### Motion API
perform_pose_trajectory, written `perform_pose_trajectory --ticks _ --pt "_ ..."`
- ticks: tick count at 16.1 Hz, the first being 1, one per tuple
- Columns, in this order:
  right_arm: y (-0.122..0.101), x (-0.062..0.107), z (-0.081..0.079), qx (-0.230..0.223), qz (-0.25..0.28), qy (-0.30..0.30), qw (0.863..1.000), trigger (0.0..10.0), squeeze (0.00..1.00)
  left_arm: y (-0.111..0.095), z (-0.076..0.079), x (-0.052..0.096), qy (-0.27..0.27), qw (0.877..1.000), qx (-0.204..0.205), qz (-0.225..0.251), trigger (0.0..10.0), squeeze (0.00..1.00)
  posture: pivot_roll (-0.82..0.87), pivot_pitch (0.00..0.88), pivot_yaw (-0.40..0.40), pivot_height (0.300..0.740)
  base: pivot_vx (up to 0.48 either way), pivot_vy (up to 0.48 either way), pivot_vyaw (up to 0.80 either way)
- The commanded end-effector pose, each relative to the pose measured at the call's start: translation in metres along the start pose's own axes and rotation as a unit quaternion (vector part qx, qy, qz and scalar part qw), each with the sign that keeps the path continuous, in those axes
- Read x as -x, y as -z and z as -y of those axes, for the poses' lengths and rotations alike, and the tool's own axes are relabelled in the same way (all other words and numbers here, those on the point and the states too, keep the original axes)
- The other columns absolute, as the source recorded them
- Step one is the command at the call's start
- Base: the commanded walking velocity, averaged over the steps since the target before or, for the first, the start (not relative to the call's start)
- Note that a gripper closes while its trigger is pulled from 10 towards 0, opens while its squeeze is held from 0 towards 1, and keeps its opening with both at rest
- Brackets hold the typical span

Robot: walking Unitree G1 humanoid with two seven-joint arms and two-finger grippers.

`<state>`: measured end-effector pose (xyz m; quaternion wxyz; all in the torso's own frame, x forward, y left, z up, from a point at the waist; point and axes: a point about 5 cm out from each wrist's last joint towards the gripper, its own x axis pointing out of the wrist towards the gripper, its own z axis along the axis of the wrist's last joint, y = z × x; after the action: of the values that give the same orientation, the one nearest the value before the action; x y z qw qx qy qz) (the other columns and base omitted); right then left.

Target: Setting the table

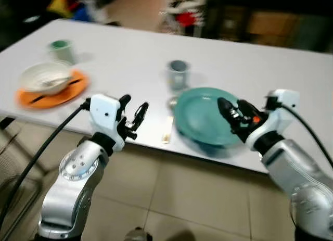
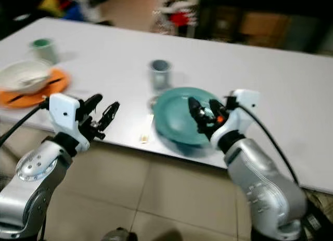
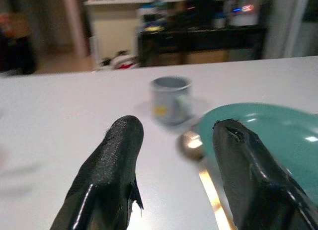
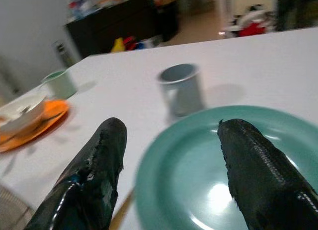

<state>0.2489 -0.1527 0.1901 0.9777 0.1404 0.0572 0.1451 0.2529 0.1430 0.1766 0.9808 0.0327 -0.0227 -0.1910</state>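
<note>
A round, glossy teal plate (image 1: 204, 115) sits at the near edge of the smooth white counter (image 1: 250, 69). At its 11 o'clock stands a grey cup (image 1: 178, 74); at its 9 o'clock lies a spoon (image 1: 169, 124). The right pincer (image 1: 233, 114) hovers over the plate, fingers apart. The left pincer (image 1: 134, 113) hangs off the edge, fingers apart. Far at 9 o'clock, a white bowl (image 1: 46, 77) rests on an orange plate (image 1: 52, 92).

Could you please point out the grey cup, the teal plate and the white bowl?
grey cup (image 1: 178, 74): left eye view, its side.
teal plate (image 1: 200, 113): left eye view, bare inner surface.
white bowl (image 1: 44, 77): left eye view, its rim.
</note>
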Motion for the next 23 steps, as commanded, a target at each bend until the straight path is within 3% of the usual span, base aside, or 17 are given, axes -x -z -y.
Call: perform_pose_trajectory --ticks 1,5,11,18,23 --pt "0.004 0.000 0.002 0.014 0.000 0.009 1.000 10.0 0.00 -0.002 -0.001 0.004 -0.009 1.000 -0.009 -0.001 10.0 0.00 0.11 0.000 0.021 0.740 0.000 0.000 0.80" --pt "0.010 0.000 0.008 0.073 0.007 0.035 0.997 10.0 0.00 0.003 0.000 0.002 -0.018 1.000 -0.008 -0.012 10.0 0.00 0.10 0.000 0.031 0.740 0.000 0.000 0.80" --pt "0.016 -0.001 0.008 0.085 0.013 0.032 0.996 10.0 0.00 0.003 0.000 0.001 -0.017 1.000 -0.008 -0.013 10.0 0.00 0.09 0.000 0.035 0.740 0.000 0.000 0.80" --pt "0.017 -0.004 0.008 0.042 0.024 0.038 0.998 10.0 0.00 0.004 -0.002 -0.004 -0.023 0.999 0.003 -0.023 10.0 0.00 0.08 0.000 0.052 0.740 0.000 0.000 0.80" --pt "0.024 -0.009 0.009 0.022 0.000 0.037 0.999 10.0 0.00 0.003 -0.007 -0.007 -0.036 0.999 -0.002 -0.025 10.0 0.00 0.09 0.000 0.046 0.740 0.000 0.142 0.64"
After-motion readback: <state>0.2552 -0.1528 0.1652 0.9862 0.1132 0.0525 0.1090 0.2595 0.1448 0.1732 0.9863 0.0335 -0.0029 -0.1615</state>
